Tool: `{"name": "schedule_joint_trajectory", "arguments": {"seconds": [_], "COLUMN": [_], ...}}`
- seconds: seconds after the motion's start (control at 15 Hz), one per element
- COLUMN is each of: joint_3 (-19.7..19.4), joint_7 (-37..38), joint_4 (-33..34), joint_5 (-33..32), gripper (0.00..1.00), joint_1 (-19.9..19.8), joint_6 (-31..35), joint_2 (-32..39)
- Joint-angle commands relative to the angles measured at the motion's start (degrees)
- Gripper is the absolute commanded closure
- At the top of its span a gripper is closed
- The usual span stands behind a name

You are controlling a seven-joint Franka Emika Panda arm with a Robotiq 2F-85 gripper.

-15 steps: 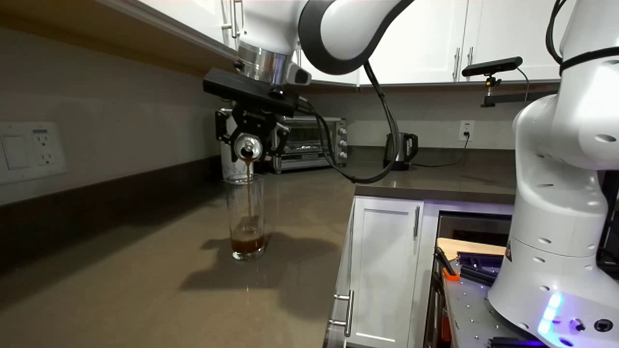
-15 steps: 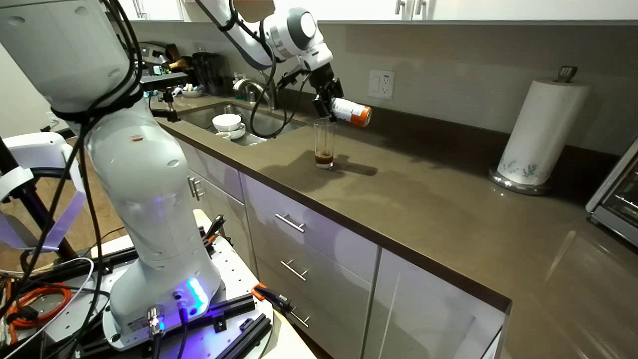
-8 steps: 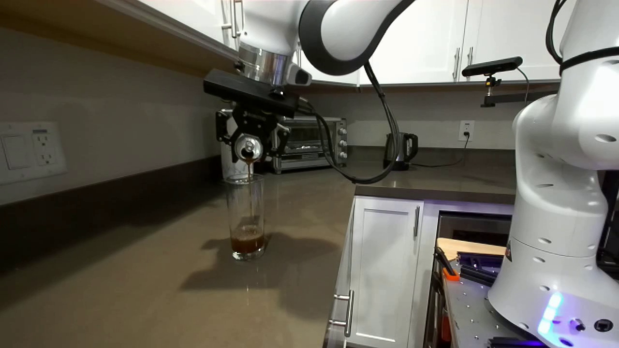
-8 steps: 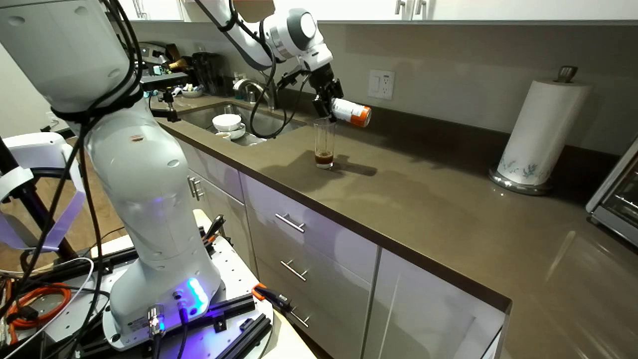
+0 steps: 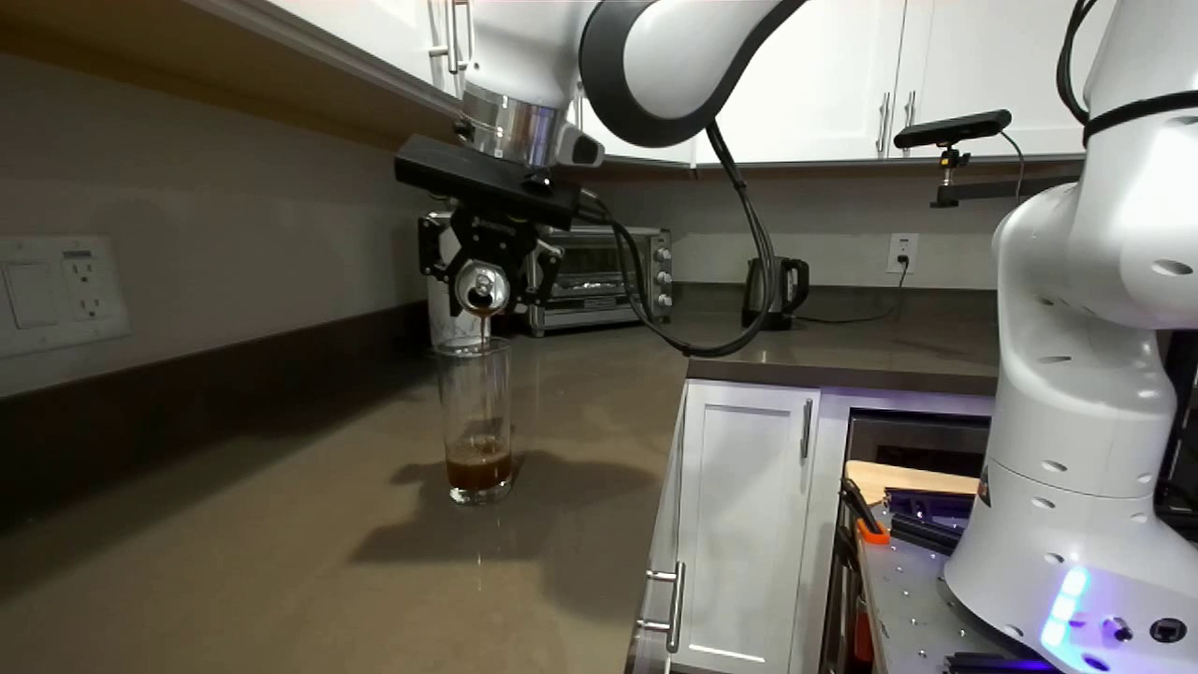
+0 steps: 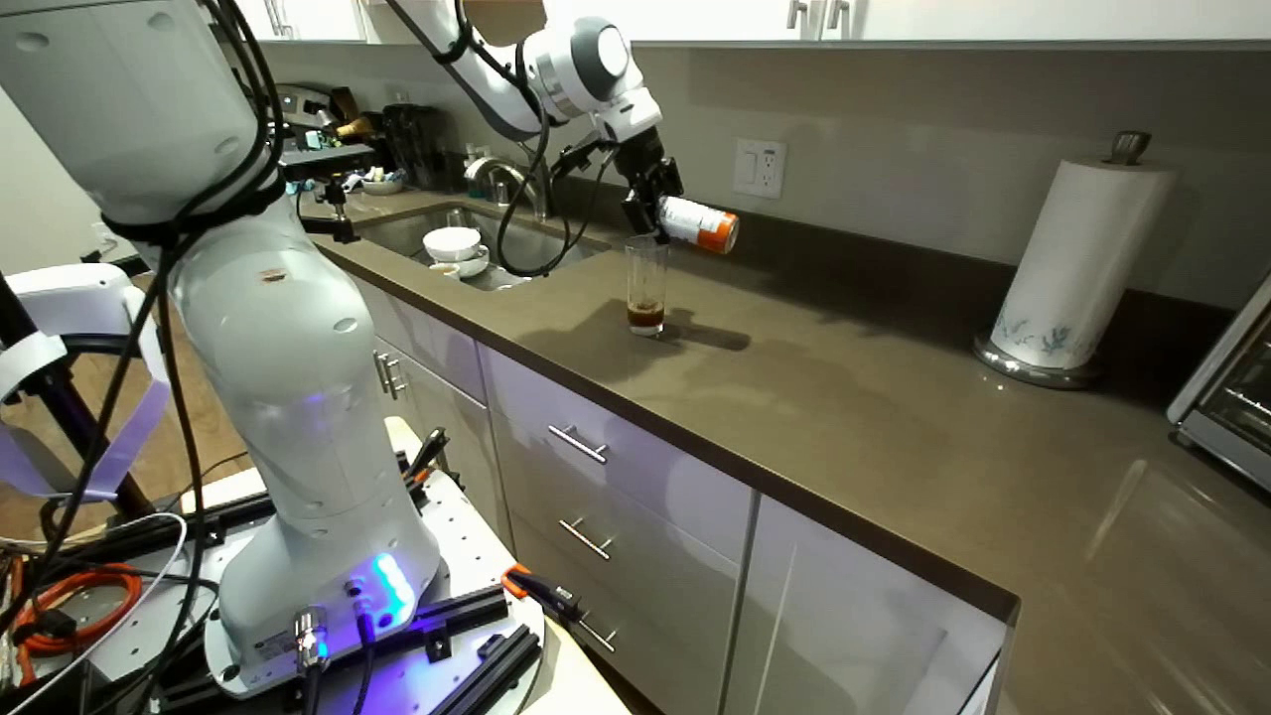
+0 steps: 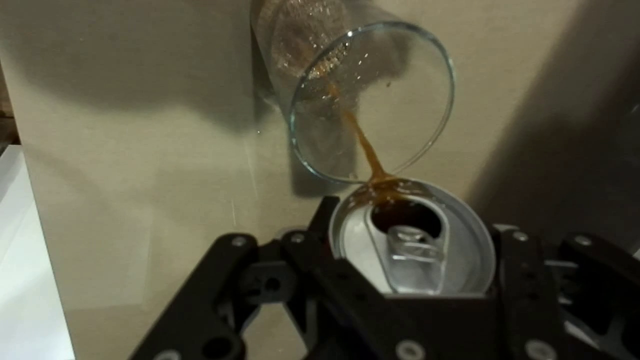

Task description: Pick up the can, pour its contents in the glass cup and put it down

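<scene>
A brown tabletop [image 6: 844, 397] is overhung by a white robot arm [image 6: 298, 328] in both exterior views. A steel sink [image 6: 397, 228] is set into the tabletop and, in an exterior view, a toaster oven [image 5: 590, 301] is placed toward the back. A paper-towel roll [image 6: 1082, 258] is stood at three o'clock from the sink, a dark kettle [image 5: 779, 314] at three o'clock from the toaster oven. A clear glass cup [image 5: 475, 412] is set upright on the tabletop, seen in an exterior view between seven and eight o'clock from the toaster oven. Above it, black fingers [image 7: 522, 272] are closed against both sides of a can [image 6: 698, 220], spread only by its width. The can, red-orange and white with a silver top, is held tipped well over, its mouth just above the rim of the glass cup. Brown liquid [image 5: 479, 468] is pooled in a shallow, bubbly layer at the bottom, fed by a thin stream [image 7: 367, 145] poured, in the wrist view, toward eleven o'clock.
</scene>
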Motion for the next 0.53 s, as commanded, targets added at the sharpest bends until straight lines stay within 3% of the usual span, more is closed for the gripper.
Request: {"name": "schedule_joint_trajectory", "arguments": {"seconds": [0.0, 0.47], "joint_3": [0.30, 0.58], "joint_7": [2.73, 4.45], "joint_4": [-1.64, -1.52], "joint_5": [-2.56, -5.29], "gripper": [0.72, 0.72], "joint_1": [-0.24, -0.31], "joint_6": [1.69, 2.05], "joint_2": [-1.75, -1.58]}}
